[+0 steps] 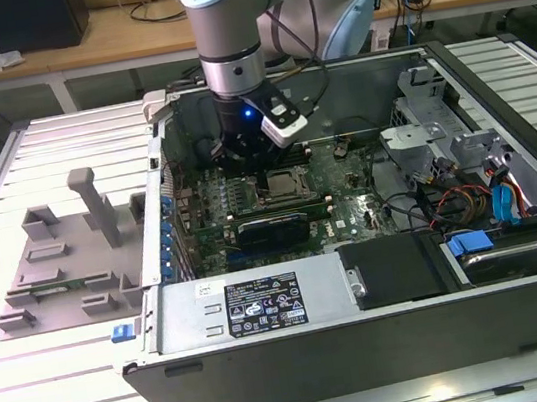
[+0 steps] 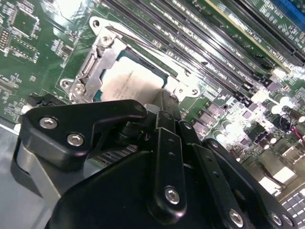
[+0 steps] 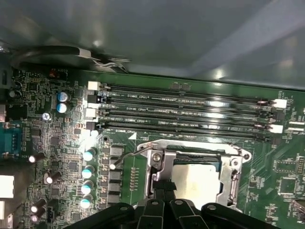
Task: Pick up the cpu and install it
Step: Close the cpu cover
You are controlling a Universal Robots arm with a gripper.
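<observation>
Hovering in the exterior view, the end effector [image 1: 259, 165] stood just above the cpu [image 1: 284, 184] on the motherboard [image 1: 351, 209]. In the second wrist view the cpu [image 2: 126, 83] sat flat in its socket [image 2: 90, 67], end effector [image 2: 164, 99] at its edge. In the first wrist view the end effector [image 3: 163, 187] looked clenched on nothing. Light, stiff, slick-topped, likely fragile underneath, the cpu [image 3: 198, 179] would be best held by opposite rims.

Exterior view, raised and set back, where we look down into the open computer case [image 1: 370, 337], both wrist views close over the motherboard [image 3: 66, 143] (past the gripper [image 3: 164, 188]), sharing the socket [image 2: 102, 57] from different angles.
</observation>
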